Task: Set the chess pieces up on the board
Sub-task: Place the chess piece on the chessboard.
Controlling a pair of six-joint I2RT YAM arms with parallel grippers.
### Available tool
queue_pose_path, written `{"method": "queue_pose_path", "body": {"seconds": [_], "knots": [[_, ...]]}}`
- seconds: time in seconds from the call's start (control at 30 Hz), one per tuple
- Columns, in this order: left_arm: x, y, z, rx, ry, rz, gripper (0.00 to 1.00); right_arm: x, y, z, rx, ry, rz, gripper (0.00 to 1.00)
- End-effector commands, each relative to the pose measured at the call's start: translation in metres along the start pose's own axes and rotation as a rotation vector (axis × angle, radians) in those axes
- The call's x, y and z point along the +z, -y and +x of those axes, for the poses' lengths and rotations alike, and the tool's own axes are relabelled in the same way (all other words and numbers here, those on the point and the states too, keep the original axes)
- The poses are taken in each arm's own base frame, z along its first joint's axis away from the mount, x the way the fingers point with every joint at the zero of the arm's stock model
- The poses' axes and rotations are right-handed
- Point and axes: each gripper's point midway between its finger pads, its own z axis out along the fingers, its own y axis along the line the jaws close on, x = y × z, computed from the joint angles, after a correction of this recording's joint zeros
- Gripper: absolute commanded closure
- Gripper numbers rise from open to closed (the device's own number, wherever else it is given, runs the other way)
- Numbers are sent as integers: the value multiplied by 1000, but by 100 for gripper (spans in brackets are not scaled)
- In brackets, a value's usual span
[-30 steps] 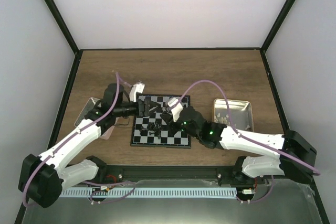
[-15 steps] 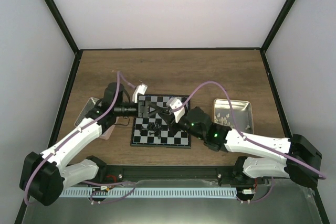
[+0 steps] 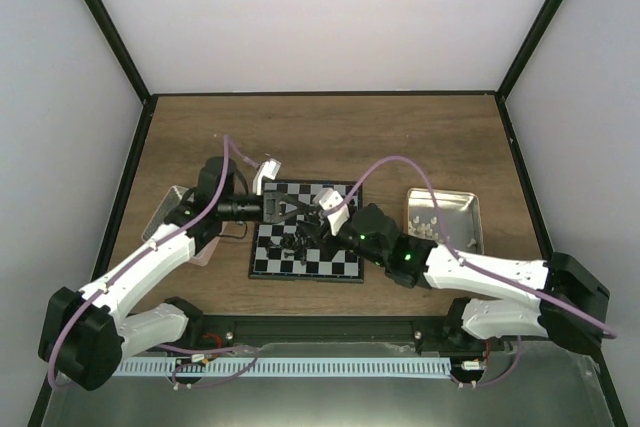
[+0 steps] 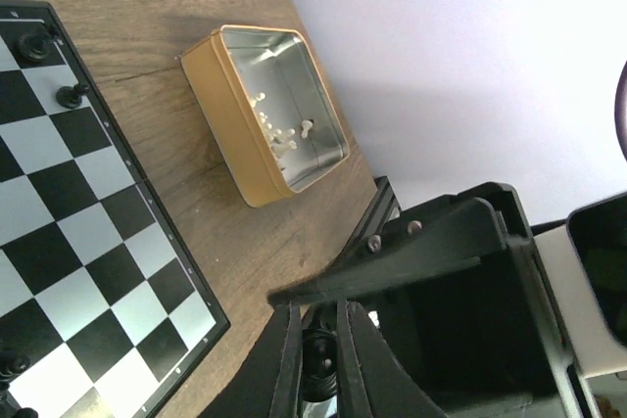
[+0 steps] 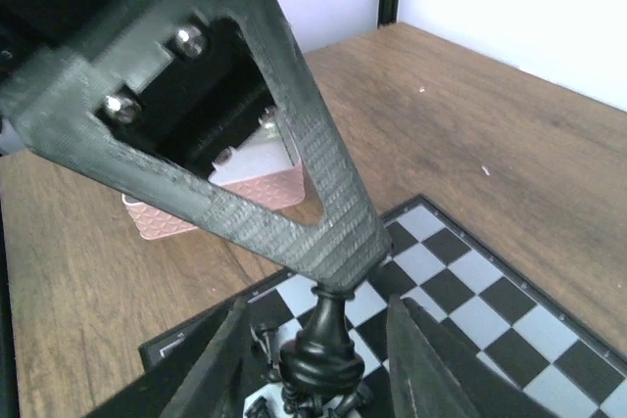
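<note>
A robot lab cell: white panels [image 3: 330, 17] in black framing [image 3: 105, 22] enclose a wooden table [image 3: 330, 137], cable duct [image 3: 300, 367] at 6 o'clock.

Board [image 3: 330, 265] checkered black and white inside a thin dark border; black chess pieces [image 5: 318, 354]; cream-white chess pieces [image 4: 284, 134]; tan tray [image 4: 230, 115], silvery inside; pink tray [image 5: 260, 193] embossed with a diamond pattern; worktop [image 3: 330, 137] brown woodgrain

No writing, number, brand or sign can be read in any view. In the left wrist view, the thin dark border of the small black-and-white checkered chessboard [image 4: 98, 242] carries tiny pale marks. They are too small to make out as letters or digits.
</note>
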Motion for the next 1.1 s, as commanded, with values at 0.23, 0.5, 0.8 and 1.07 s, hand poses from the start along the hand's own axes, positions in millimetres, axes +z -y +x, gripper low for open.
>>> {"method": "queue_pose_path", "body": {"seconds": [0.23, 0.5, 0.8, 1.07], "knots": [[-27, -66, -51, 120, 278, -463, 96, -6, 26, 55, 270, -199, 170, 33], [4, -87, -84, 193, 307, -539, 96, -35, 97, 102, 616, -308, 464, 32], [89, -123, -93, 411, 160, -776, 96, -68, 151, 117, 830, -256, 612, 31], [125, -159, -88, 427, 51, -815, 96, -72, 153, 128, 845, -271, 620, 31]]}}
